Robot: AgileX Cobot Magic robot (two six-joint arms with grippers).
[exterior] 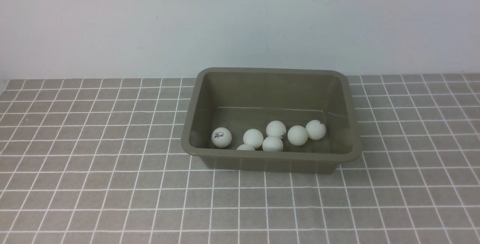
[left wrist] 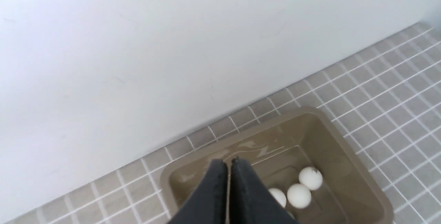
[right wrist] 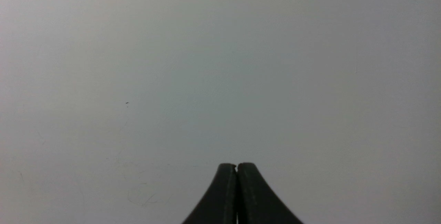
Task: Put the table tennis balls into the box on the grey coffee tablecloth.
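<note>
The olive-brown box (exterior: 352,124) stands on the grey checked tablecloth (exterior: 93,184) near the back wall. Several white table tennis balls (exterior: 276,129) lie inside it along its near wall; one at the left (exterior: 221,137) shows a dark logo. No ball lies on the cloth. Neither arm shows in the front view. In the left wrist view my left gripper (left wrist: 229,162) is shut and empty, raised over the box (left wrist: 375,196), with three balls (left wrist: 299,195) showing beside its fingers. My right gripper (right wrist: 236,165) is shut and empty, facing only the blank wall.
A plain pale wall (exterior: 240,22) rises right behind the box. The cloth reaches to the left, right and front edges of the front view.
</note>
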